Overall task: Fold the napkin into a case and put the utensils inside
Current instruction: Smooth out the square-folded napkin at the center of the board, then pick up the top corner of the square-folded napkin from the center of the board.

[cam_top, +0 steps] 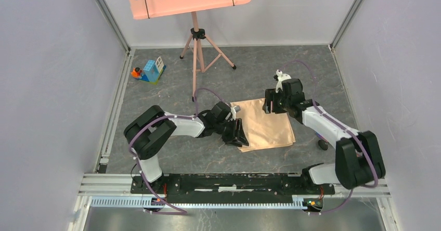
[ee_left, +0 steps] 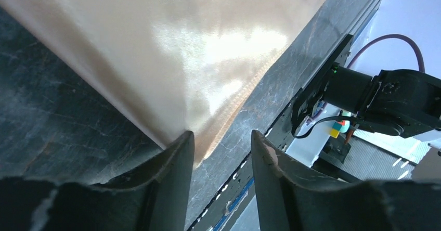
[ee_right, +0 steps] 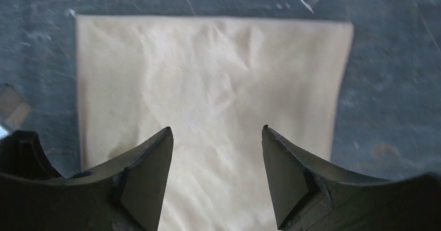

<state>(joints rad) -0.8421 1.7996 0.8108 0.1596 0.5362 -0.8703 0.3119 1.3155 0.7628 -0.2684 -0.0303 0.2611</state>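
Checking the near side first: the left gripper (ee_left: 222, 136) sits low at the near-left corner of the napkin (cam_top: 266, 124). Its jaws are apart and clamp nothing. The hemmed corner lies on the table (cam_top: 291, 64) close against one finger (ee_left: 177, 179), but I cannot tell if they touch.

The napkin rests flat mid-table as a folded rectangle, shiny and lightly creased. No pleats show, so I judge the case to be at an early fold.

Farther out, the right gripper (ee_right: 216, 130) hovers over the cloth's far-right edge, jaws wide apart and empty.

Note for the fold in hand: satin slips, so I would slide one finger under the corner before closing and bite well past the hem. I would take the matching corner with the other arm, then lift both level so the edges land square.

I cannot pick out the utensils with any certainty.

Beyond the cloth stand toy blocks (cam_top: 151, 71) and a music stand (cam_top: 196, 43).
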